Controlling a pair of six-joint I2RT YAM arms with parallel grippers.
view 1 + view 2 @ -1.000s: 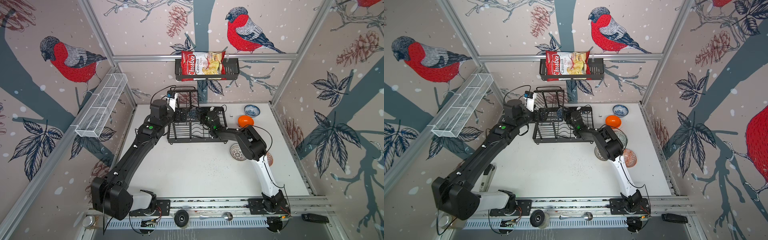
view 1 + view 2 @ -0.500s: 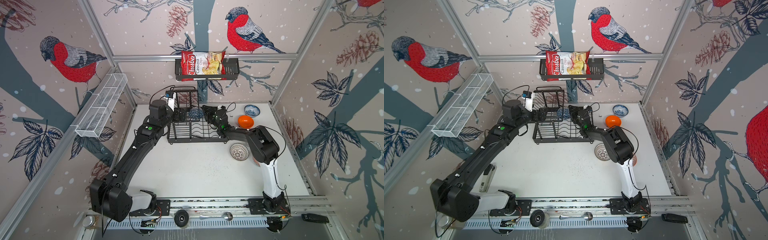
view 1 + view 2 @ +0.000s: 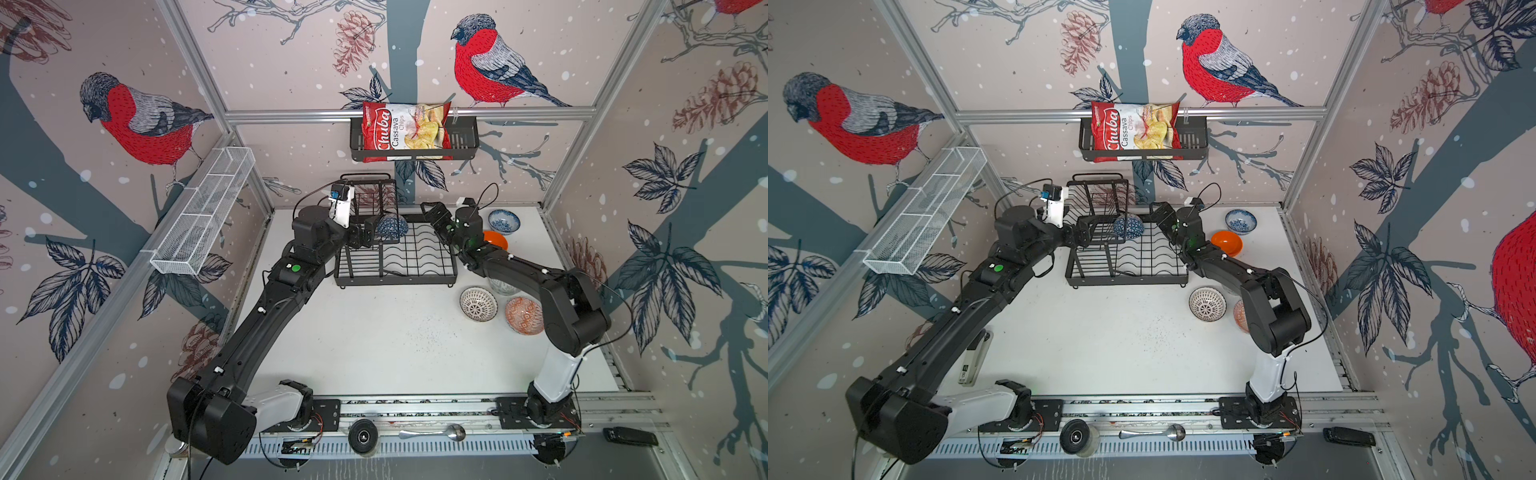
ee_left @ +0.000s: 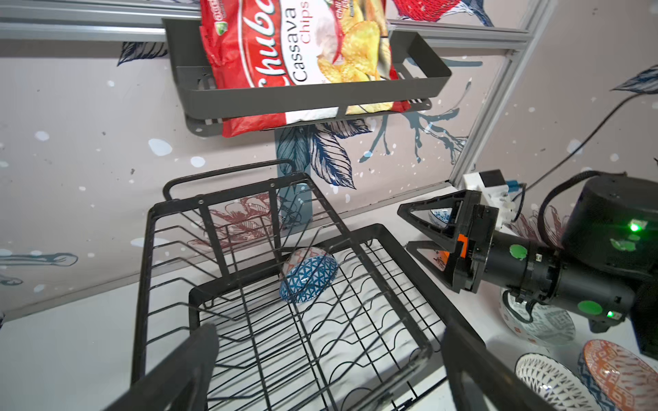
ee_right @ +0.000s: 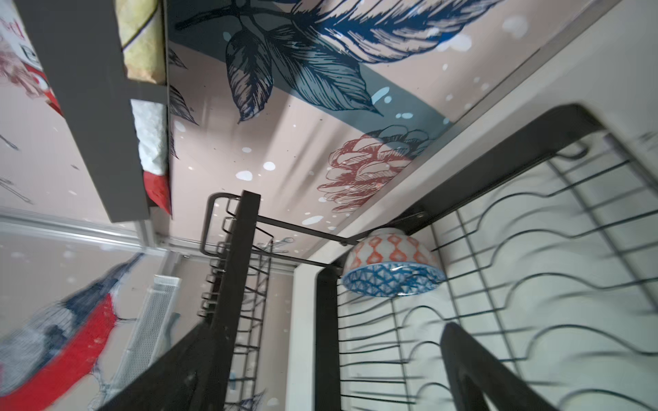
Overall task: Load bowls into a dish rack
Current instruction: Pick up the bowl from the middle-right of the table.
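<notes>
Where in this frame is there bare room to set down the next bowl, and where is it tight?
Free: the rack has its wavy base bare from the blue bowl in its back corner forward to the front rim; also the table in front of the rack. Crowded: right of the rack, where five bowls sit around the right arm.

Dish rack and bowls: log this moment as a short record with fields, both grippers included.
dish rack: black wire, on the table toward the back wall
in rack: blue triangle bowl, tipped on its side at the rack's rear
on table: white lattice bowl, red-orange bowl, grey-green bowl partly under the right arm, orange bowl, blue-flower bowl
left gripper: open, empty, near the rack
right gripper: open, empty, beside the rack
loaded: one of six
</notes>
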